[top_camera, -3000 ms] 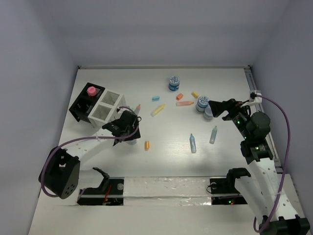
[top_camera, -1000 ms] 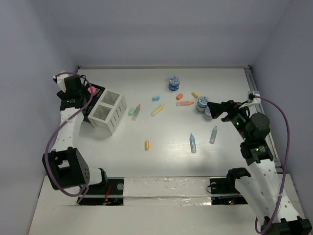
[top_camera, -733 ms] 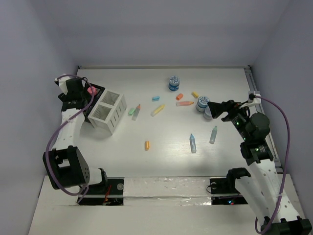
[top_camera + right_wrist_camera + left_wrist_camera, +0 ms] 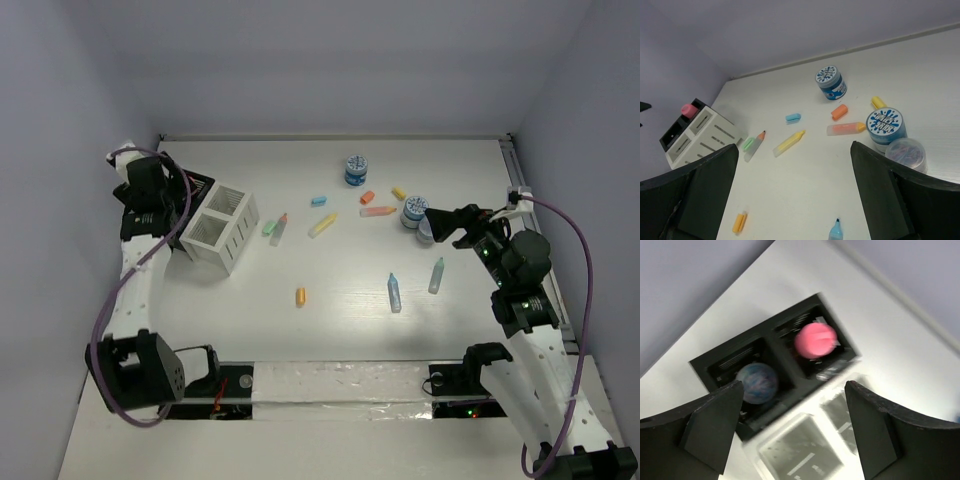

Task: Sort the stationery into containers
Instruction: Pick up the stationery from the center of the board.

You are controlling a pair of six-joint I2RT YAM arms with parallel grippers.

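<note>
Left gripper [image 4: 794, 386] hovers, fingers spread and empty, over the black tray [image 4: 771, 333] holding a pink piece [image 4: 815, 340] and a bluish tub [image 4: 757, 383]; right gripper [image 4: 794, 147] gapes wide, empty, facing pastel sticks [image 4: 789, 142] and lidded tubs [image 4: 831, 83] scattered on the table [image 4: 480, 200].

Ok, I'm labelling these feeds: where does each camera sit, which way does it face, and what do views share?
Top external: fixed above and behind the bases, looking down on the table; left arm and right arm show.
Left wrist: above the black tray, looking down at a pink piece and bluish tub; fingers of the left end effector frame the bottom.
Right wrist: at the table's right, facing across sticks toward the white box; fingers of the right end effector show.
Shared: both wrist views show the black tray and pink piece.
</note>
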